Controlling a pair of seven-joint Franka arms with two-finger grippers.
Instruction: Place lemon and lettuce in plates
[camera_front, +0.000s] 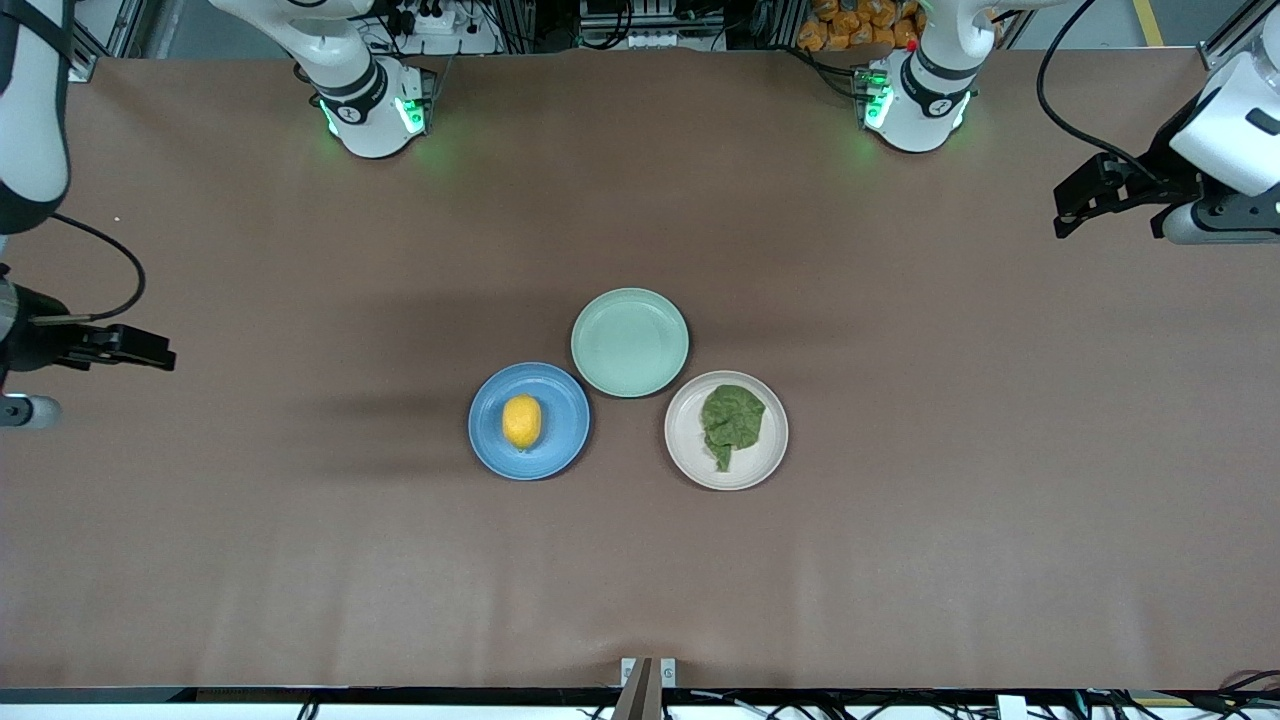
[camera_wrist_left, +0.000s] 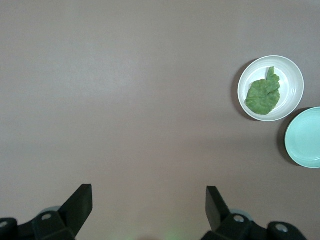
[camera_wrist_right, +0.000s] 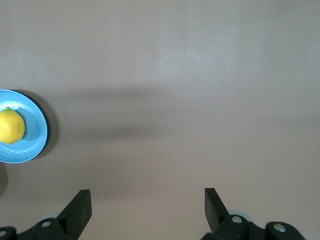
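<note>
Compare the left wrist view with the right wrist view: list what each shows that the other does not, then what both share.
Only the left wrist view shows the lettuce lying in the cream-white plate, with part of the empty mint-green plate beside it. Only the right wrist view shows the lemon sitting in the blue plate. Both share bare brown table and an open, empty gripper over it: the left gripper in its view, the right gripper in its own.
</note>
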